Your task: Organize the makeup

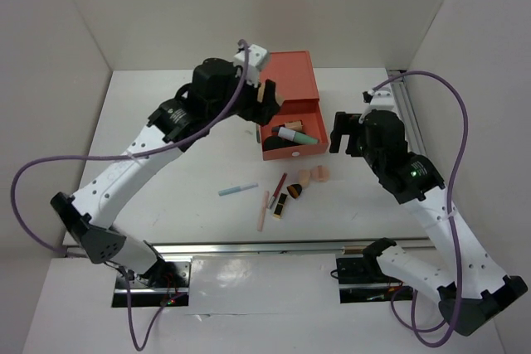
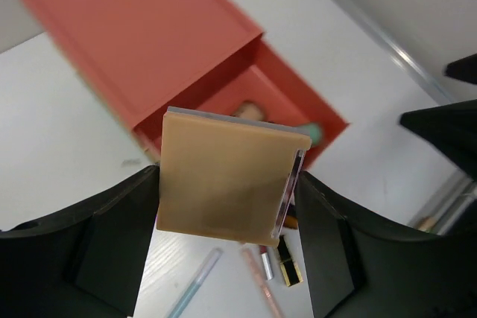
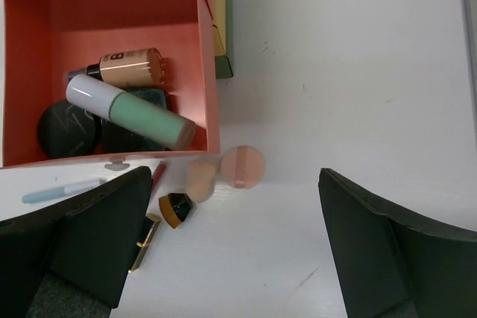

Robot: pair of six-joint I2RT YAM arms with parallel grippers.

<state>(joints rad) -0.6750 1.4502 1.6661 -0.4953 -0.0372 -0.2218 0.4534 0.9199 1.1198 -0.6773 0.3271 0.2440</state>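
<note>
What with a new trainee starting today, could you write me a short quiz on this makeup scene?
1. True or false: the right claw is gripping a peach sponge.
2. What does the left claw hold? A) lipstick B) tan compact C) blue pencil
3. Fill in: the mint tube lies inside the open coral ____.
Key: 1 false, it is open and empty; 2 B; 3 drawer.

White arms (image 1: 124, 170), black joints (image 1: 214, 80), purple cables (image 1: 14, 192)
</note>
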